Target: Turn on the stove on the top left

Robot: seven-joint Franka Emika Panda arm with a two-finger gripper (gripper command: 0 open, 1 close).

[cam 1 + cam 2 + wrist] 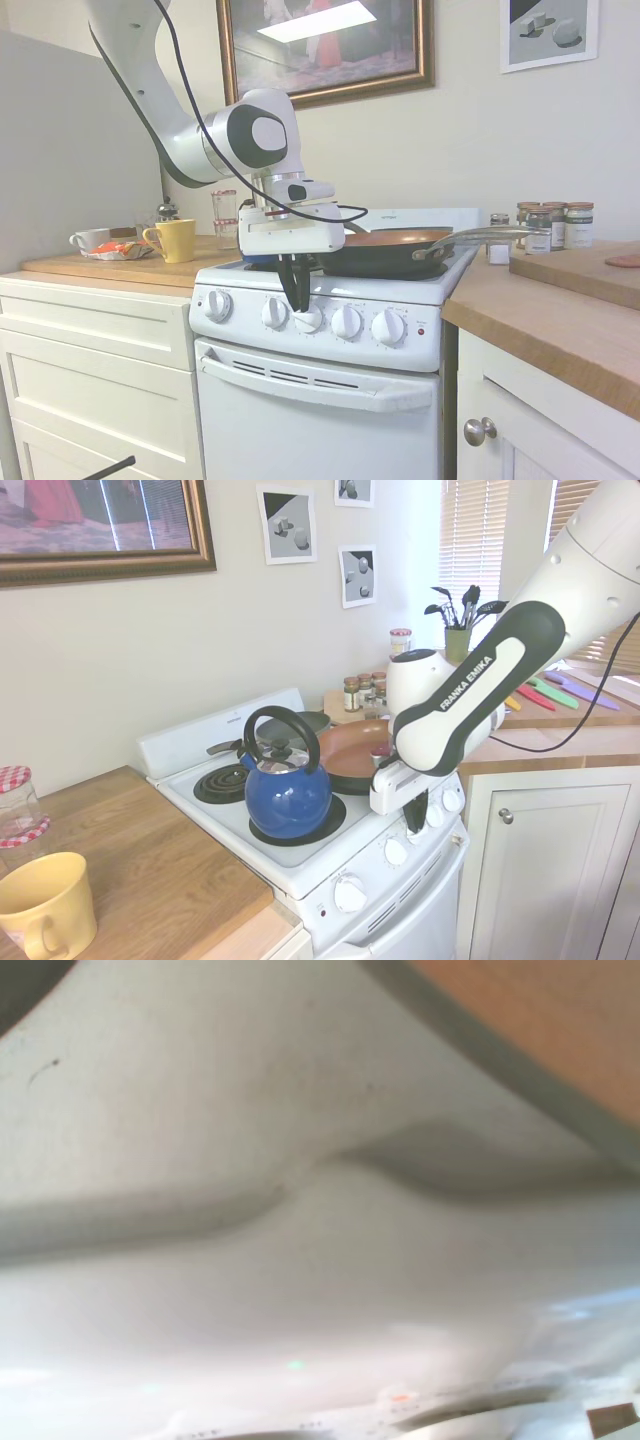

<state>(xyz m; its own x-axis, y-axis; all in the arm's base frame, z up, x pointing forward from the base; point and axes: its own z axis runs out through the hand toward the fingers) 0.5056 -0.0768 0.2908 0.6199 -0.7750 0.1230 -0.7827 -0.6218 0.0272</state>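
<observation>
Stove (330, 400) stands between the white cabinets (95, 350) and the wooden counter (560, 320), with 5 knobs across its front panel. Gripper (298, 300) points straight down at the 3rd knob (309, 319) from the left, fingertips level with it. Jaws narrow, not pinching that knob; contact cannot be confirmed. Kettle (286, 790) and pan (385, 250) occupy burners directly behind.

Legible txt: "FRANKA EMIKA", black caps on white band of robot arm (470, 695), second ext. view only. Spice jars (548, 225) carry labels, print too small to read. Stove (320, 380) panel markings illegible. Wrist view: blurred, no txt.
</observation>
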